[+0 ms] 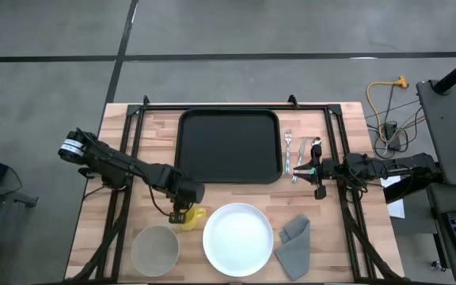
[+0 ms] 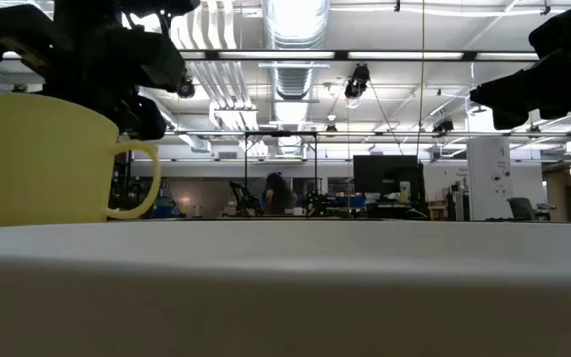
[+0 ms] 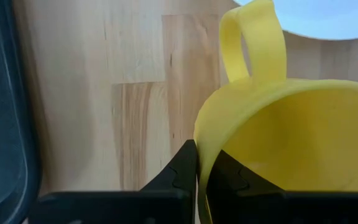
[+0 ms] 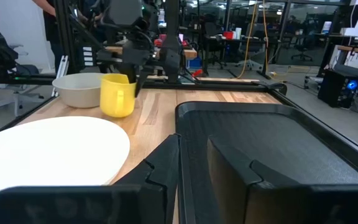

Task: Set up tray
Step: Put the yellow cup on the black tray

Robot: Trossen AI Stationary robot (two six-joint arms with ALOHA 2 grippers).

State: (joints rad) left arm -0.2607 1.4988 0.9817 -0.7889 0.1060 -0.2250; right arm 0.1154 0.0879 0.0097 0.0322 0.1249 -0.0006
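Observation:
A yellow mug (image 1: 195, 218) stands upright on the wooden table between the black tray (image 1: 228, 146) and the white plate (image 1: 238, 239). My left gripper (image 1: 184, 207) is above the mug and shut on its rim. The right wrist view shows the mug (image 4: 117, 94) beside the bowl, with its base at table level. My right gripper (image 1: 305, 169) hovers at the tray's right side, over the cutlery. Its fingers (image 4: 162, 169) are a little apart and hold nothing that shows. My left gripper (image 3: 202, 171) pinches the mug's wall at the rim (image 3: 201, 146), a short way round from the handle (image 3: 253, 43). One finger (image 3: 180, 173) is outside the mug and one (image 3: 230, 179) inside. The fingers come from above, pointing down. The mug stays upright.
A pale bowl (image 1: 155, 250) sits near the table's near left corner. A folded grey napkin (image 1: 295, 241) lies right of the plate. A fork (image 1: 288, 150) and other cutlery (image 1: 309, 152) lie right of the tray. Black frame rails (image 1: 125, 150) run along both table sides.

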